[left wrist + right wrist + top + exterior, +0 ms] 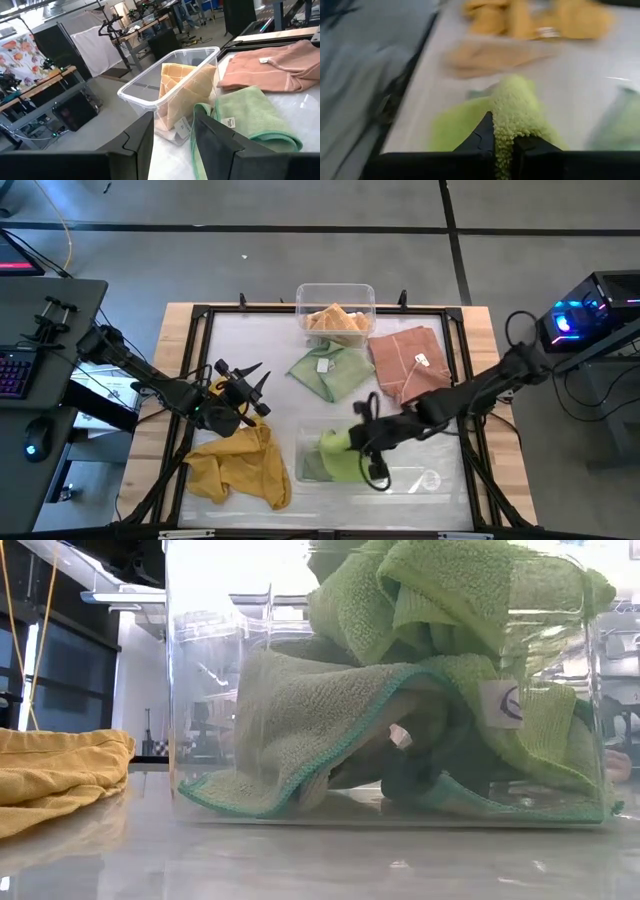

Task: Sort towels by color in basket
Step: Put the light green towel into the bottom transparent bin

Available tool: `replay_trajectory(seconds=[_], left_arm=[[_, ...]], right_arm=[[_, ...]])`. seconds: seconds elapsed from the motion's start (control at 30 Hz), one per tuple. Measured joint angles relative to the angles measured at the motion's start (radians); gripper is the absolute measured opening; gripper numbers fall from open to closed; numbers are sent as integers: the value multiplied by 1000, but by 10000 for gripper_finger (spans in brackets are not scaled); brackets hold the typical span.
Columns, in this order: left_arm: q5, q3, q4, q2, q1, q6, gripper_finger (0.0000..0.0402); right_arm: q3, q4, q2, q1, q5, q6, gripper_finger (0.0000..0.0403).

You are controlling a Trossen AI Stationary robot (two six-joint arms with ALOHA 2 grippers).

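Note:
My right gripper (366, 448) is shut on a light green towel (338, 452) over the near clear bin (430, 480). In the low view that towel (440, 590) droops into the bin onto another green towel (330, 730) lying on the bin's floor. My left gripper (247, 383) is open and hovers above the table's left part, just beyond a mustard yellow towel (240, 465) that lies crumpled on the table. A third green towel (325, 372) and a peach-salmon towel (408, 358) lie flat near the far bin (335, 292), which holds yellow towels (335, 320). My right gripper pinches a bunched fold of the green towel (507, 125) between its two fingers (482, 137). The cloth rises as a ridge between the fingertips. It comes from the table's right side, slanting down. The towel's lower part rests in the near bin (400, 690).
Black frame rails (200, 315) run round the white work surface. The two clear bins stand far centre and near centre. A bare stretch of table (260, 340) lies in the far left part. Desks, a keyboard and electronics sit beyond the table's sides.

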Motion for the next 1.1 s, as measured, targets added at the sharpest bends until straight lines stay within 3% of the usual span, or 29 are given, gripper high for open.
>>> replay_trajectory(seconds=[0.07, 0.2, 0.4, 0.53, 0.67, 0.8, 1.1], left_arm=[[0, 0, 0, 0, 0, 0, 127], [4, 0, 0, 0, 0, 0, 127], [12, -2, 0, 0, 0, -1, 127], [19, -2, -1, 1, 0, -2, 127], [19, -2, -1, 3, 0, -2, 127], [19, -3, 0, 3, 1, -2, 127], [19, -3, 0, 3, 2, -11, 127]], right_arm=[[0, 23, 39, -10, -90, -29, 9], [0, 32, 88, -34, -162, -13, 32], [0, 3, 55, -65, -352, 83, 102], [0, -17, 2, -51, -410, 146, 136], [0, -38, -51, -26, -396, 158, 141], [0, -6, -72, -4, -256, 98, 141], [0, 227, -37, -31, -213, -90, 142]])
